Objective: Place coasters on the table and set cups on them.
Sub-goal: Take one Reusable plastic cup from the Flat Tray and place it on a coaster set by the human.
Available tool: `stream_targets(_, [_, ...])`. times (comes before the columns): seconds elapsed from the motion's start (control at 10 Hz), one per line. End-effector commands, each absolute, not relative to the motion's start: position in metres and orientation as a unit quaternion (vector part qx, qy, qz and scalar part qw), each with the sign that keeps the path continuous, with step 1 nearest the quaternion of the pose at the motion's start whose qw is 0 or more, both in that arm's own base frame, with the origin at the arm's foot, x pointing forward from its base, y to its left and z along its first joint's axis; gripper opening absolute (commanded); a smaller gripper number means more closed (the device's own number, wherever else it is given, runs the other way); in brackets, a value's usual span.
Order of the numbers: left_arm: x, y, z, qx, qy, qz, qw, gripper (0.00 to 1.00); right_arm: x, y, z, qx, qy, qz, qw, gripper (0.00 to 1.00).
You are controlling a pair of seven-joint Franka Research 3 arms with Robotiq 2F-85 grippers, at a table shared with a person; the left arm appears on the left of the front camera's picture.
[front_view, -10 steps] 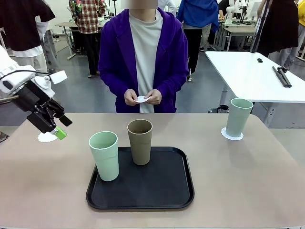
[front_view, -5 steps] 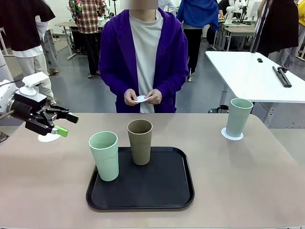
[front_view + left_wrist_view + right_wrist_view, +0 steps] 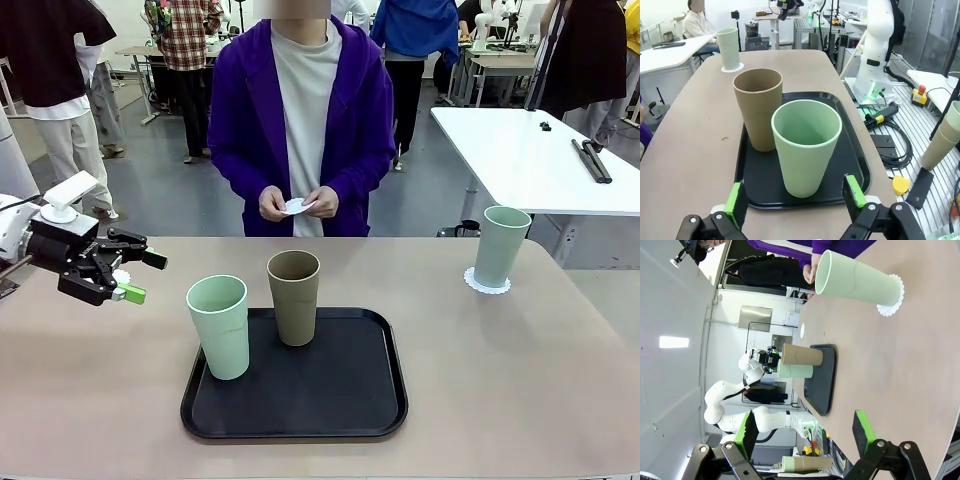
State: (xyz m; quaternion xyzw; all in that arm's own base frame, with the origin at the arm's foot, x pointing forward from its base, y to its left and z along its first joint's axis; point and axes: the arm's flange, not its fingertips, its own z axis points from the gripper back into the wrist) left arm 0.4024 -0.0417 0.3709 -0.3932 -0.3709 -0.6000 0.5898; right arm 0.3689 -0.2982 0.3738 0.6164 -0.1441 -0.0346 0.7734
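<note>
The left end effector, spread and empty, faces the mint cup on the tray; the right end effector, also spread, holds nothing over the tabletop.

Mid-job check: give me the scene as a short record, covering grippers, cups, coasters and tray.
left gripper: open, empty, level, pointing at the near mint cup
right gripper: open, empty
tray: carries near mint cup and tan cup
far mint cup: upright on the right coaster
left coaster: bare, on the table by the left gripper
held coaster: in the person's hands
</note>
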Motion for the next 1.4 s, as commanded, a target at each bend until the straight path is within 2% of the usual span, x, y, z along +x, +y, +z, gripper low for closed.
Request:
stream_targets(0.0, [0.404,-0.041,0.374,-0.399,-0.368,-0.592,0.596,1.00,0.369,-0.297,0.375,0.620,-0.146,-0.035,0.770,1.00])
stream_targets(0.3, [0.403,-0.040,0.371,-0.393,-0.370,-0.597,0.594,1.00,0.369,-0.297,0.375,0.620,-0.146,-0.035,0.770,1.00])
stream_targets(0.4, [0.410,-0.040,0.356,-0.414,-0.356,-0.576,0.608,1.00,0.369,-0.297,0.375,0.620,-0.146,-0.035,0.770,1.00])
stream_targets(0.7, [0.421,-0.036,0.317,-0.465,-0.359,-0.536,0.606,1.00,0.369,-0.297,0.375,0.620,-0.146,-0.035,0.770,1.00])
stream_targets(1.3, [0.427,-0.046,0.267,-0.508,-0.410,-0.560,0.510,1.00,0.369,-0.297,0.375,0.620,-0.146,-0.035,0.770,1.00])
